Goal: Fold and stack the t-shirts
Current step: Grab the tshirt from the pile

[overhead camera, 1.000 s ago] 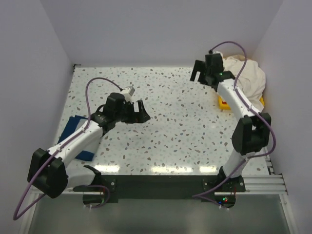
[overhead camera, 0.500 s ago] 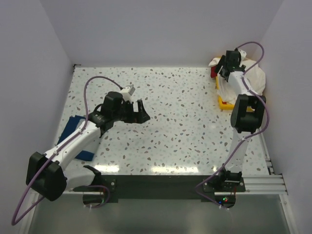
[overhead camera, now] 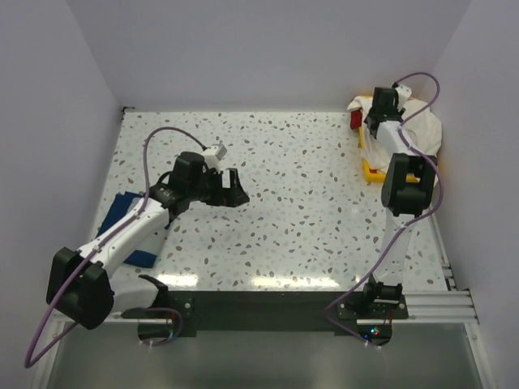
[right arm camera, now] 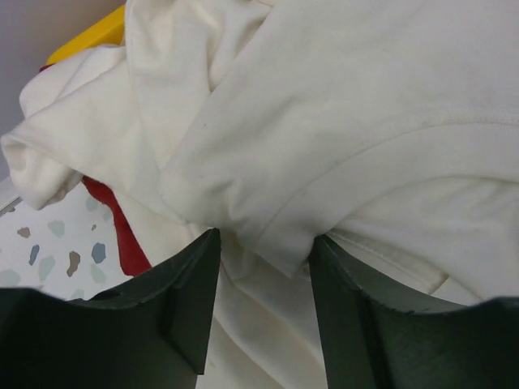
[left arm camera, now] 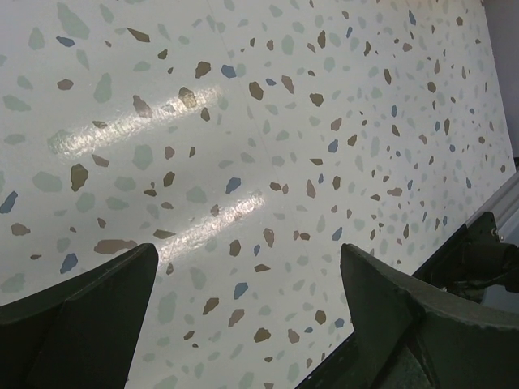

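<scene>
Top view, 12 o'clock taken as the far wall.

- 8 o'clock: navy t-shirt (overhead camera: 117, 215) is seen flat on the tabletop (overhead camera: 308, 211), partly covered by the left arm. No print can be made out from here.
- 10 o'clock of centre: left end effector (overhead camera: 235, 188) is held over bare tabletop, fingers wide apart, nothing between them. This is confirmed in the left wrist view (left arm camera: 251, 308).
- 2 o'clock, far right corner: cream t-shirt (overhead camera: 422, 130) is heaped over a yellow tray (overhead camera: 371, 172). A red item (overhead camera: 355, 120) is tucked at its 9 o'clock side; what it is cannot be told.
- Right end effector (overhead camera: 375, 113) is pressed into the heap. In the right wrist view (right arm camera: 263, 243) its fingers are apart and a seamed fold of the cream t-shirt (right arm camera: 365, 105) lies in the gap, not yet pinched.

Step judged: the cream t-shirt is to be gripped and drawn out to the open middle.

- The fold should be seated deep before the fingers are brought together; a shallow bite on loose cloth is likely to slip.
- One layer is preferred, so the shirt opens when lifted.
- The red item (right arm camera: 122, 235) and tray rim (right arm camera: 89, 36) should be kept out of the grip.

Surface and room: pale speckled terrazzo, smooth, with glare streaks; cloth is expected to slide on it easily. Plain pale walls enclose three sides.
</scene>
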{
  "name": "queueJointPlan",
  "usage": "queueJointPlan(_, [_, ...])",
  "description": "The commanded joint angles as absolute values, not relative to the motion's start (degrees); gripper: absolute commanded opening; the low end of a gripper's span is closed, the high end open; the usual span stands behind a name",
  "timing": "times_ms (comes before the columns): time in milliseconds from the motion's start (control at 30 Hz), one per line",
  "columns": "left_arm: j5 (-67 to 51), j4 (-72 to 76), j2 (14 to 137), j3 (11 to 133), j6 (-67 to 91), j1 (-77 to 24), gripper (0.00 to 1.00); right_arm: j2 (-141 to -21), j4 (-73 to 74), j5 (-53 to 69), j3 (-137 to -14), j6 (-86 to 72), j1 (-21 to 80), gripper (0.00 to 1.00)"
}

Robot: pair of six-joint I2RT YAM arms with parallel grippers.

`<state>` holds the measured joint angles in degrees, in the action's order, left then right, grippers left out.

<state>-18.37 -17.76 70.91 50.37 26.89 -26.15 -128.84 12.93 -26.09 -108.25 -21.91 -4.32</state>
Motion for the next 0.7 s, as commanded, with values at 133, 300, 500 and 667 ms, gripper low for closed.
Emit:
queueJointPlan(133, [-21.88,-16.44,72.16,51.33,25.14,-25.49,1.0,-127.35,9.05,-28.3,-108.54,-20.92,-5.62,0.33])
queueJointPlan(300, [-22.41,-16.17,72.16,50.89,25.14,-25.49,1.0,-123.68,8.44,-27.68,-106.8,-19.6,-5.8,0.03])
queueJointPlan(500, [-23.64,-15.47,71.9,50.8,25.4,-25.49,1.0,-114.01,5.19,-28.3,-98.8,-19.34,-5.62,0.0])
queueJointPlan(667, [-24.26,-14.76,71.72,50.62,25.75,-25.4,1.0,-102.85,3.08,-29.35,-90.03,-19.78,-4.13,0.0])
